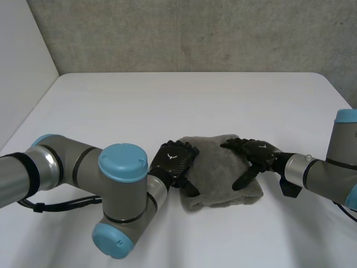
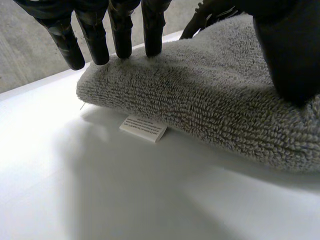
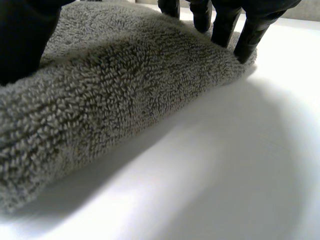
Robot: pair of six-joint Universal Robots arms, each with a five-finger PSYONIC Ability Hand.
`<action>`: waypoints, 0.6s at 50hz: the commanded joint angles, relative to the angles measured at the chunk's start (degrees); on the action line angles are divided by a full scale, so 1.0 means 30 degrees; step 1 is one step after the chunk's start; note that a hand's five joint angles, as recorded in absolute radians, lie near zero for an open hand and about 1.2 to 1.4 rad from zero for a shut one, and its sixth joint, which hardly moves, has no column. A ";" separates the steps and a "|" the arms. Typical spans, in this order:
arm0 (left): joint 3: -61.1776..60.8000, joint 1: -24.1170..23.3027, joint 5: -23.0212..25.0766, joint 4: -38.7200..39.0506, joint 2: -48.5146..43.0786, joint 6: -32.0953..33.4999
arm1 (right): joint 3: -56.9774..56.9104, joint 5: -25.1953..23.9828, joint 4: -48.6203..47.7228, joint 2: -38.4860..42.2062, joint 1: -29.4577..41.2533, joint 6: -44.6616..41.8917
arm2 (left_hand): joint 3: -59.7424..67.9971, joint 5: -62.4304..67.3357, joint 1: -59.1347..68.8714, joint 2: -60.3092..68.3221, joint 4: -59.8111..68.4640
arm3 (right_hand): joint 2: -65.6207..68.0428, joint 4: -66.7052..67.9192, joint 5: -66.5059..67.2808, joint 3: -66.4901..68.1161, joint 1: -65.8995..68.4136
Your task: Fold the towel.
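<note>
A white worktop [image 1: 184,100] runs back to a rough grey wall [image 1: 195,33], and the work sits in its near half. Nearest the camera is the bent elbow of the left arm [image 1: 120,184], which reaches in towards the middle. Just past it lies the towel [image 1: 220,178], a thick grey bundle already doubled over, nearly as deep as it is wide, so no long axis stands out. A small white label [image 2: 143,128] pokes out from under its rounded left edge onto the bare surface.

The towel lies directly between the two hands, and this is what the coming move turns on. The left hand [image 1: 174,159] rests on the left edge, the right hand [image 1: 254,153] on the right edge, and neither is clearly nearer. The left hand's fingers [image 2: 120,35] are straight and spread, with their tips on top of the pile near the far left corner. Its thumb [image 2: 285,50] presses down closer to the near side, and nothing is pinched. The right hand is likewise unclenched: its fingertips [image 3: 250,30] touch the far right corner and its thumb [image 3: 25,40] sits on the top surface.

Judging by the thickness, the folding looks close to done. Both hands seem placed to flatten the bundle, or to carry one side over the other.
</note>
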 commanded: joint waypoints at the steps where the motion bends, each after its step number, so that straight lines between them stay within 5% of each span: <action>1: -0.0001 0.0041 -0.0032 0.0015 0.0138 0.0104 | 0.0147 0.0118 0.0184 -0.0103 -0.0054 -0.1168 | -0.0730 -0.0806 -0.1170 -0.0795 -0.0893 | -0.1610 0.0562 -0.1129 0.0149 -0.1724; 7: 0.0146 0.0100 -0.0032 0.0015 0.0783 0.0074 | 0.0177 0.0089 0.0653 -0.0573 0.0005 -0.1140 | -0.0730 -0.0919 -0.1283 -0.0908 -0.0893 | -0.1610 0.0562 -0.1129 0.0149 -0.1724; 21: 0.0029 0.0188 -0.0090 -0.0132 0.5031 -0.0043 | 0.0324 0.0733 0.1298 -0.6462 0.0005 0.0412 | -0.0730 -0.1047 -0.1451 -0.1076 -0.0893 | -0.1610 0.0562 -0.1129 0.0149 -0.1724; 26: 0.0058 0.0774 -0.0237 -0.0952 0.5998 0.0045 | 0.0207 0.2638 0.1093 -0.8307 0.0239 0.1408 | -0.0730 -0.1047 -0.1451 -0.1076 -0.0893 | -0.1610 0.0562 -0.1129 0.0149 -0.1724; 30: 0.0058 0.1563 -0.0615 -0.2032 0.7223 0.0016 | 0.0032 0.6199 0.0568 -0.9886 0.0618 0.1643 | -0.0730 -0.1047 -0.1451 -0.1076 -0.0893 | -0.1610 0.0562 -0.1129 0.0149 -0.1724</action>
